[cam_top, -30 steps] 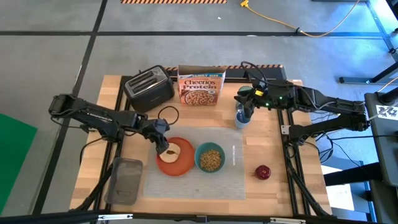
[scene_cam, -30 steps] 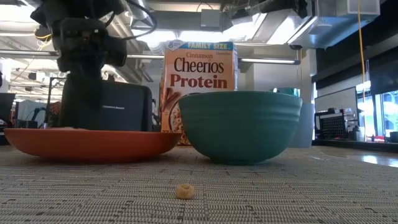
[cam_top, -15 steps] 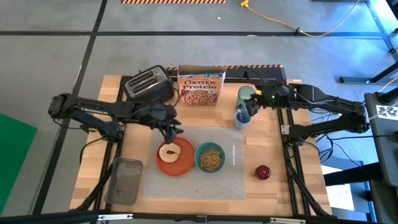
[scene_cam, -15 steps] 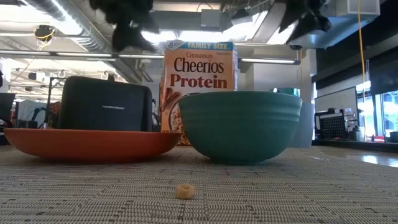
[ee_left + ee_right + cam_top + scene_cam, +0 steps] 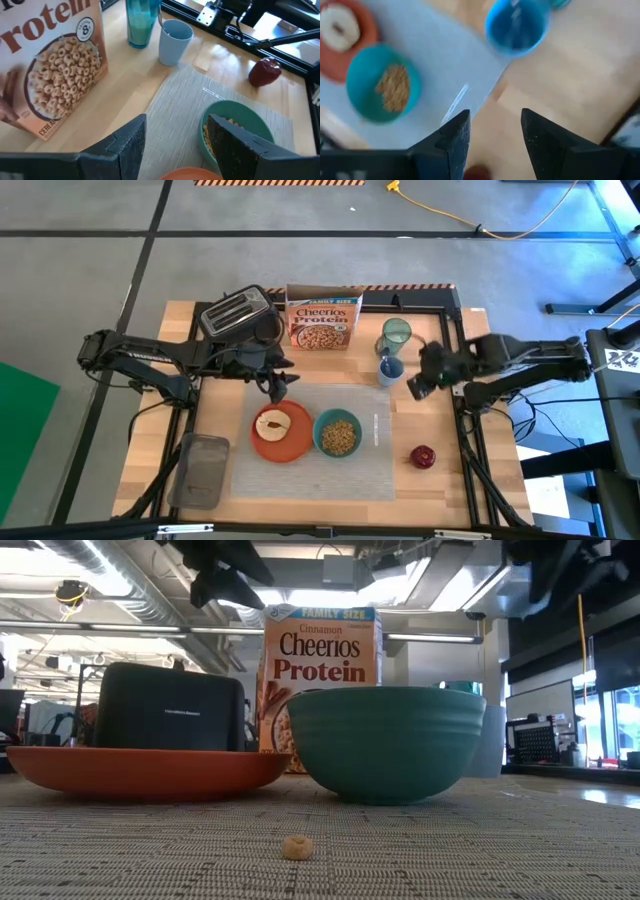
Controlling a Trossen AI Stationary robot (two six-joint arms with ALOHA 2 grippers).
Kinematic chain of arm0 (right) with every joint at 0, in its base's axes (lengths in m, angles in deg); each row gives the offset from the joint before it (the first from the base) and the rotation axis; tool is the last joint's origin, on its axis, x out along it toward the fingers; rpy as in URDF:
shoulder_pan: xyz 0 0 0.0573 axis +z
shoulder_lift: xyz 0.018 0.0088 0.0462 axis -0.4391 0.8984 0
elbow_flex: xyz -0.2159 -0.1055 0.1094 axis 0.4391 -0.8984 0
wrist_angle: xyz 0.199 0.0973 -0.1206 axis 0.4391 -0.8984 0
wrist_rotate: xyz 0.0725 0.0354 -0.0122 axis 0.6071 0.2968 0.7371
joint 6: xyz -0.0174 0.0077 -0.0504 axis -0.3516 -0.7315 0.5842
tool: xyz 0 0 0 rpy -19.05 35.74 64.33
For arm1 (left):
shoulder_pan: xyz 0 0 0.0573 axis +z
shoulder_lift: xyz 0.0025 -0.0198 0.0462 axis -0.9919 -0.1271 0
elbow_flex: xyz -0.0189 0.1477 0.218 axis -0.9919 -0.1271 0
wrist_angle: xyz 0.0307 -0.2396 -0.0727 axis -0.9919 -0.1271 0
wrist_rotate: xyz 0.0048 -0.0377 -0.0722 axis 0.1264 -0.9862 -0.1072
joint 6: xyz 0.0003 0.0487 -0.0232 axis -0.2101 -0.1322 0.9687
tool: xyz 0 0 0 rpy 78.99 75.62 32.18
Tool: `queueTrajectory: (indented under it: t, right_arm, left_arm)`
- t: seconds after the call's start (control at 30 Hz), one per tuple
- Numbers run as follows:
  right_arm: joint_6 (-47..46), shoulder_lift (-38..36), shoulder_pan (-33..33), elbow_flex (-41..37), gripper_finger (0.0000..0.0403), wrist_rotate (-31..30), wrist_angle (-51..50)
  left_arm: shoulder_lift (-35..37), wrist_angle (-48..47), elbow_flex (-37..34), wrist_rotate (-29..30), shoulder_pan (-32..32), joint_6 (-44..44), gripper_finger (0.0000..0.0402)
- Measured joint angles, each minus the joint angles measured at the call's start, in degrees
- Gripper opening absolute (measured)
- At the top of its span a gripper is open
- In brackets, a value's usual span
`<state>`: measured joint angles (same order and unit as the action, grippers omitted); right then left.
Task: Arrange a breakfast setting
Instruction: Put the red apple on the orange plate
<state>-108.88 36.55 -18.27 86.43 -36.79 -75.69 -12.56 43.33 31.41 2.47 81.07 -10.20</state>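
Observation:
The pale ribbed placemat (image 5: 315, 455) lies at the table's middle. On it are the orange plate (image 5: 295, 445), with the bagel half (image 5: 270, 423) lying flat on it, and the teal bowl (image 5: 339, 434), which holds cereal. A thin white marking on the placemat lies right of the bowl. The red apple (image 5: 423, 456) rests on the wood to the right. The green tumbler (image 5: 396, 335) stands upright at the far side. My left gripper (image 5: 175, 145) is open and empty, above the placemat's far left part (image 5: 280, 383). My right gripper (image 5: 495, 140) is open and empty, right of a blue cup (image 5: 390, 369).
The black toaster (image 5: 238, 320) and the Cheerios box (image 5: 322, 318) stand along the far edge. A grey flat container (image 5: 203, 469) lies at the near left. One loose cereal piece (image 5: 296, 847) lies on the placemat's near part. Bare wood shows near the apple.
My left gripper has risen from the bagel half on the plate and gone toward the far edge; the bagel half stays on the plate. My right gripper has drawn back from the tumbler and blue cup toward the table's right and near edges; the tumbler stands uncovered.

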Motion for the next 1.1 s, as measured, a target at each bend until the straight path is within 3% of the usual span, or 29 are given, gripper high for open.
queueTrajectory:
  t: [0.27, 0.43, 0.73, 1.1]
  right_arm:
    - [-15.3, 0.1, 15.6, -9.1, 0.0165, 7.0, 6.1]
    - [-23.7, 0.1, 20.9, -13.0, 0.0165, 7.2, 9.0]
    - [-27.8, 0.1, 22.7, -14.1, 0.0165, -0.1, 12.2]
    - [-32.2, 0.6, 22.6, -14.1, 0.0165, 12.5, 14.1]
  left_arm:
    - [0.0, 0.0, 0.0, 1.0, 0.0, -0.2, 0.0205]
    - [1.3, -1.0, 0.0, 1.1, 2.2, -1.1, 0.0205]
    - [11.4, -1.1, 0.0, 1.2, 8.9, -1.5, 0.0205]
    - [16.9, -1.5, 0.0, 5.0, 9.7, -9.3, 0.0205]
